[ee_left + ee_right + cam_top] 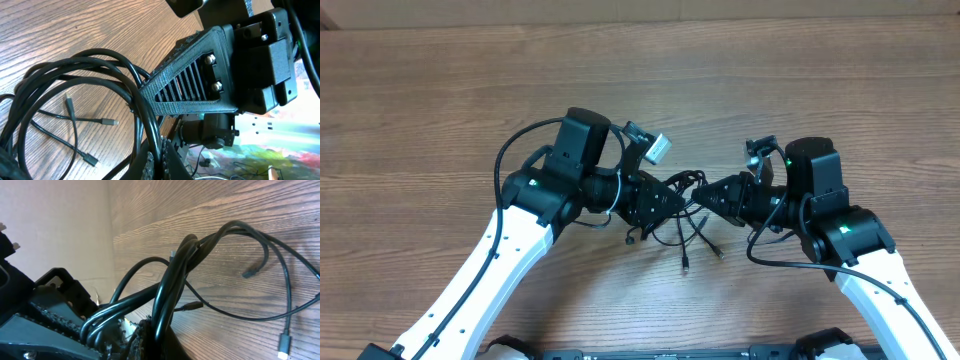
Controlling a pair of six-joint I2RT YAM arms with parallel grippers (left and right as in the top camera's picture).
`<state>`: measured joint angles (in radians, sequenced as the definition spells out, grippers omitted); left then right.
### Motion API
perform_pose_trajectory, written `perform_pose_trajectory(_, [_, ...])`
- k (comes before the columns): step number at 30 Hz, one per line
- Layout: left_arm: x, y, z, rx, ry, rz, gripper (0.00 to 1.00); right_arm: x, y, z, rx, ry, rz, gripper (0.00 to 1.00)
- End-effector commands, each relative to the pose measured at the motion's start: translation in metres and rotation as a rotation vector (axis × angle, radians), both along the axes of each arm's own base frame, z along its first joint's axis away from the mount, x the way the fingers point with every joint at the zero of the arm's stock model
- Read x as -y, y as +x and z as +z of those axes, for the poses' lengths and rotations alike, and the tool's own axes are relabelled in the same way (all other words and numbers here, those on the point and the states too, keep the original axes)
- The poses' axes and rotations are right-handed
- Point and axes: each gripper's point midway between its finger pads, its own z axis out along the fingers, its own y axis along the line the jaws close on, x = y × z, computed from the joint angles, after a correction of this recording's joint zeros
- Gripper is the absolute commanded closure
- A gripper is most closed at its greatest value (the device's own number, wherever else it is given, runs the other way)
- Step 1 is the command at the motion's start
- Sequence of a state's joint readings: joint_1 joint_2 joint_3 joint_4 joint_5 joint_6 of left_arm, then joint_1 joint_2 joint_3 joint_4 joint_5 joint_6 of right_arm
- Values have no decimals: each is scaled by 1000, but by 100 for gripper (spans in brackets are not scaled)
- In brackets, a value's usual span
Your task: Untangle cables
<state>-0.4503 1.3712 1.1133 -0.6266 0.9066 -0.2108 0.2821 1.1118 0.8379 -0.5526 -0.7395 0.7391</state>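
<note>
The cables [686, 205] are thin black cords bunched at mid-table, between my two grippers. My left gripper [676, 198] comes in from the left and is shut on a strand of the bunch. My right gripper [704, 196] faces it tip to tip, shut on the same bunch. In the left wrist view the cables [95, 85] arc over the wood and run down between the left gripper [159, 162] pads. In the right wrist view the cables [190, 247] pass as a thick bundle through the right gripper [153, 337]. Loose plug ends [688, 265] trail toward the front.
The wooden table [440, 90] carries nothing else in view. Silver-tipped plugs [111, 121] hang in the air below the loops. Further plug ends [284, 344] hang above the wood at the right. The other arm's finger frame [200, 80] fills the middle of the left wrist view.
</note>
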Motion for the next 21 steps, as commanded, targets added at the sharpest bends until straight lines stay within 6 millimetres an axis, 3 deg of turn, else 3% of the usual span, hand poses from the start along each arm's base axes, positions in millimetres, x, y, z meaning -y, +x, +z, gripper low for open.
perform_pose_trajectory(1, [-2,1,22,35,-62,-15,96,7,5,-8,2,-52,-39,95])
perform_pose_trajectory(10, [-22,12,21,-15,-73,42,96,31,9,-33,-43,-196,-148,95])
perform_pose_trajectory(21, [-71,29,7,-90,-33,176,96,48,10,-47,-69,-295,-217,95])
